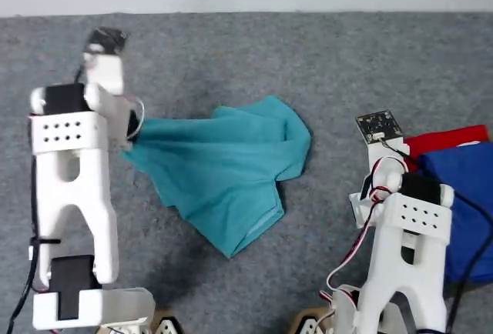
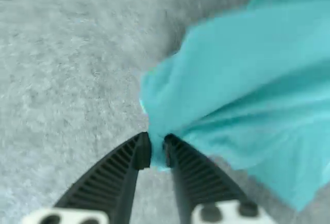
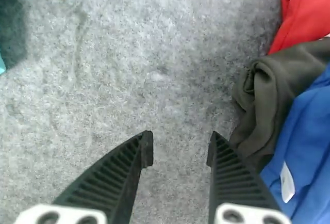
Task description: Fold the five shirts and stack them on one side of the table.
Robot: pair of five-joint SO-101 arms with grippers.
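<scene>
Teal shirt, edge pinched in left tool

Tag: white label on the blue shirt, just beside one finger of the right gripper; no print legible.
Board: above that gripper's fingers; may carry markings, too small to read.
Readable text: none.
</scene>
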